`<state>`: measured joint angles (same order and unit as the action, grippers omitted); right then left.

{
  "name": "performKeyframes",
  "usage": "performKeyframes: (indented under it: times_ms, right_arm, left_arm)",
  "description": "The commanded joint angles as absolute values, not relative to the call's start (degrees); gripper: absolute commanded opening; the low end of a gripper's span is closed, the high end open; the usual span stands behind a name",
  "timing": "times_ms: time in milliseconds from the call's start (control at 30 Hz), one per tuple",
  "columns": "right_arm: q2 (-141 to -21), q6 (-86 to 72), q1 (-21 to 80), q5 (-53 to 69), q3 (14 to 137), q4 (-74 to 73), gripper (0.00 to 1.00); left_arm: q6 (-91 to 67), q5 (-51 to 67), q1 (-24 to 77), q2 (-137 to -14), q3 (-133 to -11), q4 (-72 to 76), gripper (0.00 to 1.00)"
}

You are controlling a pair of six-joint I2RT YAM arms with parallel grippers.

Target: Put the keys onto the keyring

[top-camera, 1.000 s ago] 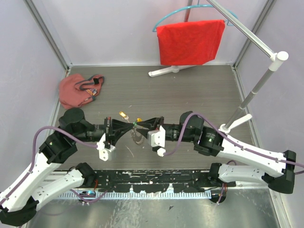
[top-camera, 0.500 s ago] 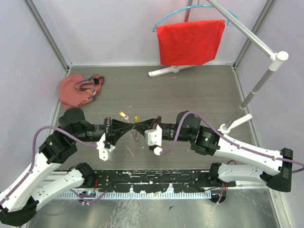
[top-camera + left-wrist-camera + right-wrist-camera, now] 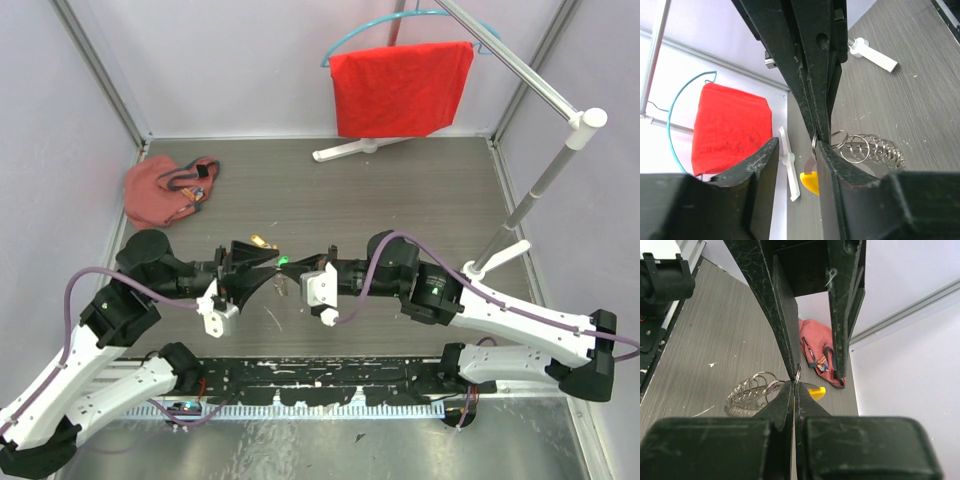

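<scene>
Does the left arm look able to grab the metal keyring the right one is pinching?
Probably yes: the left gripper stands open with the end loop of the keyring between its fingers, close to one. The right gripper, shut on that loop, crowds the spot.

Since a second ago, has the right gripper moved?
Yes. The right gripper has slid slightly left in the top view, away from the stand's white foot. It is shut on the keyring.
</scene>
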<state>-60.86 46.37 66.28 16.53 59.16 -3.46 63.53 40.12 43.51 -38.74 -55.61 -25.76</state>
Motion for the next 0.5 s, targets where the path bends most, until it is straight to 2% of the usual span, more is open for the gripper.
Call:
performKeyframes:
  times_ms: [0,200,467]
  right_arm:
    - [-58.0,47.6,66.5,17.9,59.5,2.3,0.01]
    - [-54.9,47.7,66.4,22.1,59.7,2.2,0.01]
    - [-52.7,46.4,66.4,28.3,60.6,3.9,0.01]
  left_arm:
    - [59.3,45.5,44.0,-37.7,-53.8,-20.8,0.45]
    - [54.7,48.7,44.0,-37.2,-53.6,-17.2,0.47]
    - [48.2,50.8,44.0,-33.4,-52.9,-11.8,0.39]
